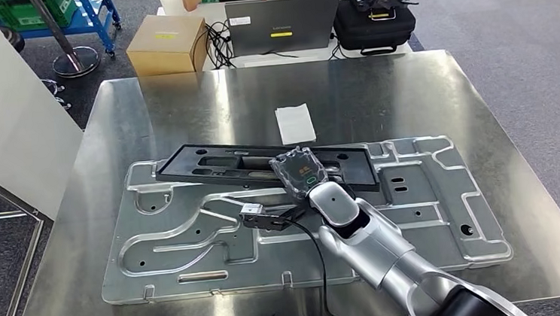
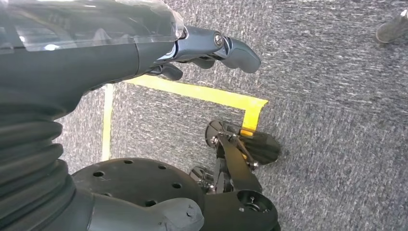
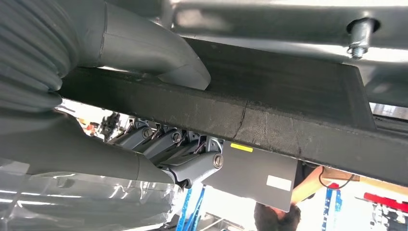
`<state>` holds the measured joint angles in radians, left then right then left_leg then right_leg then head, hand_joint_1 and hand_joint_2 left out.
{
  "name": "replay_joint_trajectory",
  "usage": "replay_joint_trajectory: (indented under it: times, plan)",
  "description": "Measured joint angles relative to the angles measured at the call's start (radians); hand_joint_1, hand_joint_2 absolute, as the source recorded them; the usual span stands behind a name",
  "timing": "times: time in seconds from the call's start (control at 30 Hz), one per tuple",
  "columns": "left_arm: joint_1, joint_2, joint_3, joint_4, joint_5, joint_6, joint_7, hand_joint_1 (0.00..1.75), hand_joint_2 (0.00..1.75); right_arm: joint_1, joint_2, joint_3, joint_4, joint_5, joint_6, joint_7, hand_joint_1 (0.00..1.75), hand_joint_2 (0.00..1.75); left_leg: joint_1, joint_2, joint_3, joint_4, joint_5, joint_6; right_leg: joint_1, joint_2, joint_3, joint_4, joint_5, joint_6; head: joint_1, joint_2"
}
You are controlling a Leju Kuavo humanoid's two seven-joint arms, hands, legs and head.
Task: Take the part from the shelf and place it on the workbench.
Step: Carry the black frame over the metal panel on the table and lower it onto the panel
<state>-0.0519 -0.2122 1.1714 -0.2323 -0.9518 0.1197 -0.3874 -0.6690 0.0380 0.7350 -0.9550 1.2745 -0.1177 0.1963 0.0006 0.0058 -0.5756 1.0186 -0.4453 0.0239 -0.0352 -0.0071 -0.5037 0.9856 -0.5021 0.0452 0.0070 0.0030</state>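
Head view: the right hand [image 1: 300, 171] reaches over the steel workbench [image 1: 182, 105] and meets the near edge of the black part [image 1: 209, 162], a long flat frame held above the far side of a large stamped metal panel [image 1: 193, 240] that rests flat on the bench. The part is a little askew over the panel, probably because it is only just being set down and is not yet released. A small white paper [image 1: 295, 123] lies beyond it; a laptop [image 1: 281, 23], a cardboard box [image 1: 168, 44] and a black case [image 1: 374, 21] stand on a table behind. Left wrist view: the left hand [image 2: 202, 48] hangs over grey carpet with yellow floor tape [image 2: 202, 94], fingers loosely curled, holding nothing; idle because one hand suffices for this part. Right wrist view: the thumb [image 3: 159, 53] presses one face of the part's edge and the fingers [image 3: 187, 154] wrap the opposite face, so the hand is clamped on it.
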Motion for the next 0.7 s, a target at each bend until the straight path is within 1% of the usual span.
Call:
replay_joint_trajectory:
  times: [0.17, 0.27, 0.53, 0.7]
  plan:
    - [0.0, -0.001, 0.009, 0.0, 0.001, 0.008, 0.007, 0.0, 1.75, 0.026, 0.018, 0.013, -0.023, 0.001, 0.008, 0.048, 1.75, 1.75, 0.0, 0.0, 0.0, 0.0, 0.0, 0.0, 0.0, 0.0, 0.0, 0.0, 0.0, 0.0, 0.0, 0.0]
    - [0.0, -0.001, 0.011, 0.0, 0.0, 0.007, 0.0, 0.0, 1.75, 0.035, 0.024, 0.017, -0.026, 0.0, -0.004, 0.058, 1.75, 1.75, 0.0, 0.0, 0.0, 0.0, 0.0, 0.0, 0.0, 0.0, 0.0, 0.0, -0.001, -0.001, 0.0, 0.0]
    - [-0.001, -0.001, 0.034, 0.0, 0.031, -0.055, -0.1, 0.0, 1.75, 0.052, 0.024, 0.012, -0.03, 0.004, -0.025, 0.068, 1.75, 1.75, 0.0, 0.0, 0.001, 0.0, 0.0, 0.0, 0.0, 0.0, 0.0, 0.0, -0.001, -0.001, 0.0, 0.0]
    - [-0.001, -0.001, 0.044, 0.0, 0.037, -0.07, -0.116, 0.0, 1.75, 0.063, 0.02, 0.004, -0.034, 0.008, -0.036, 0.07, 1.75, 1.75, 0.0, 0.0, 0.001, 0.0, 0.0, 0.0, 0.0, 0.0, 0.0, 0.0, -0.001, -0.001, 0.0, 0.0]
